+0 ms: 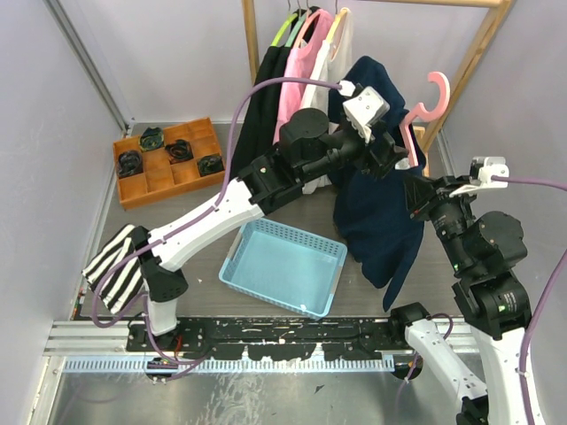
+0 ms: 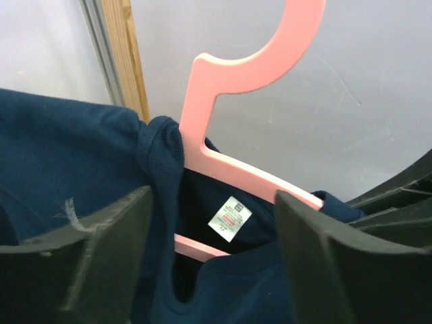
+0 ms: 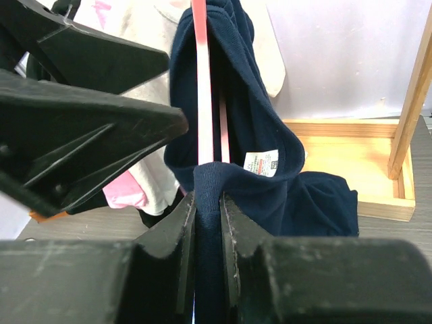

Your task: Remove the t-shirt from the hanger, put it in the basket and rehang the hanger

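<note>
My right gripper [image 3: 208, 202] pinches the navy t-shirt [image 3: 270, 196] at its neck edge on the pink hanger [image 3: 200, 81], up beside the wooden rack; my left gripper [image 2: 212, 202] is spread wide around the collar

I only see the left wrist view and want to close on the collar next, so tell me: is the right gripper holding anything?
Observer: Yes. The right gripper is shut on a fold of the navy t-shirt at the neck, right beside the pink hanger. I cannot tell whether the hanger's bar is inside the pinch too.
Operator: Is the hanger on the rail?
Observer: No. From above, its hook is in the air, off to the side of the wooden rack, where the other garments hang.
</note>
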You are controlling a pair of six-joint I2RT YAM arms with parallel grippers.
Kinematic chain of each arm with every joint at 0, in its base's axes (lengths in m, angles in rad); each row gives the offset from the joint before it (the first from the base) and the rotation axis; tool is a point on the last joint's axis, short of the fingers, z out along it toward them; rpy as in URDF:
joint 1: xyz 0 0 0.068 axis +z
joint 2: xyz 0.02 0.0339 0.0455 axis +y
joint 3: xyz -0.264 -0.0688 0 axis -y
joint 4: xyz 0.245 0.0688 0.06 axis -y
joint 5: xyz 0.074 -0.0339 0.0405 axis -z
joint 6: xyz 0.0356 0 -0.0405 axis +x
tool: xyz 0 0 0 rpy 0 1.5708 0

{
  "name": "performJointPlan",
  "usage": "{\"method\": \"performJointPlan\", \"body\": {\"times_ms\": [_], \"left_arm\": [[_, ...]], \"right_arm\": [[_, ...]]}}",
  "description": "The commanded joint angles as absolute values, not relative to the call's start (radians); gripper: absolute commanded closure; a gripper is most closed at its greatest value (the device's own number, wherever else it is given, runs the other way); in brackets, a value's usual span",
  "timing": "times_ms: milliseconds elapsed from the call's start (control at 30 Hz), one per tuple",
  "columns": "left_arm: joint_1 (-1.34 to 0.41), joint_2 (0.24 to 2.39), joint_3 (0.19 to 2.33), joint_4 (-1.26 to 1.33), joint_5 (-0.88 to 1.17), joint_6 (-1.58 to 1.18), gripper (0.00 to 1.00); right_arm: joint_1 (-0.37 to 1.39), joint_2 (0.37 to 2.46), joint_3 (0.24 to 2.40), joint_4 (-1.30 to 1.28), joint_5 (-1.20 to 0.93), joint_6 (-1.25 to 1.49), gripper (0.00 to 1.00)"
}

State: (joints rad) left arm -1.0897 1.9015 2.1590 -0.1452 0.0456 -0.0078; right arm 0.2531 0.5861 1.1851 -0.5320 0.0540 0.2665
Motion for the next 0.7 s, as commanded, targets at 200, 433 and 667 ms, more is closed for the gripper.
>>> {"method": "performJointPlan", "body": {"times_ms": [200,433,667], "left_arm": [[-1.094,1.835,2.127,-0.063,0.009,0.106,0.0],[-1.094,1.887,2.16,0.019,0.08,0.182,0.05],[-1.092,1.979,2.298,-0.05,0.094,0.183,0.1]], "right_arm": [[0.25,0.581,1.184,-0.409,0.061,0.238,0.99],[0.25,0.563,1.17,-0.411,0.034,0.237,0.99],[0.25,0.541,1.163,-0.412,0.013,0.239,0.99]]}}
